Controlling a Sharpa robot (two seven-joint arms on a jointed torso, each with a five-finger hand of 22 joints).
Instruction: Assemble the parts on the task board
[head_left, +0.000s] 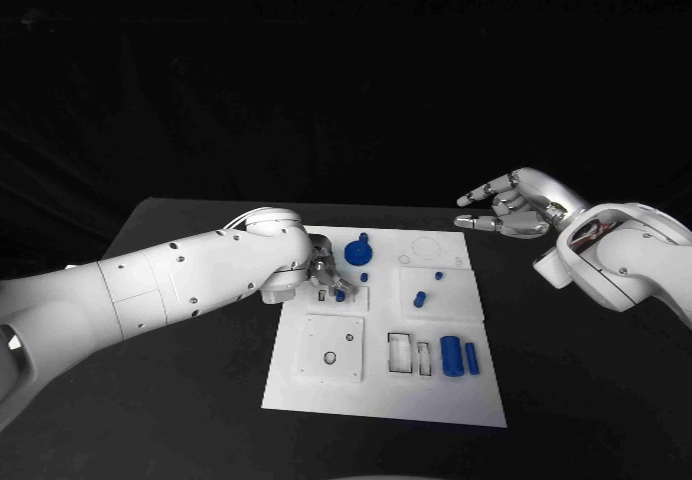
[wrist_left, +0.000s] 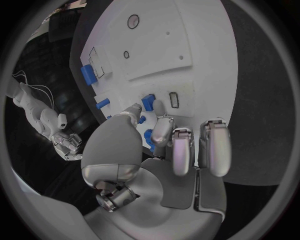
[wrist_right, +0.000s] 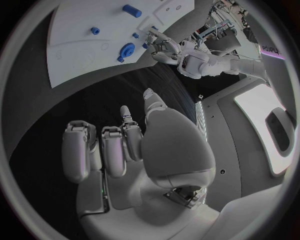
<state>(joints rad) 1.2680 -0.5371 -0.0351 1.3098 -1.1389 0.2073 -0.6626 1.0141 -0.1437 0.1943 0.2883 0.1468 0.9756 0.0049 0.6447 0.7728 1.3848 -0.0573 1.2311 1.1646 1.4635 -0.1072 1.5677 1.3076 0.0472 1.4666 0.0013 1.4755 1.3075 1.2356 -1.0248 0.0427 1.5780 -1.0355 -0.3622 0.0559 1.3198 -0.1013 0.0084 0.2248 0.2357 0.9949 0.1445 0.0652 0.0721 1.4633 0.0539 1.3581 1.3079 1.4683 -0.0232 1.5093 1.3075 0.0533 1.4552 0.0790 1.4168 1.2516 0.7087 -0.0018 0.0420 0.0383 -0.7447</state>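
the left hand (head_left: 323, 272) hovers low over the task board (head_left: 382, 400), pinching a small blue part (wrist_left: 148, 102) above its upper left section. the right hand (head_left: 512, 203) hovers beyond the board's far right corner, fingers loosely spread, holding nothing.

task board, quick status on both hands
Left hand low over task board, fingertips at a small blue part. Right hand open, off the board. Nothing blocking.
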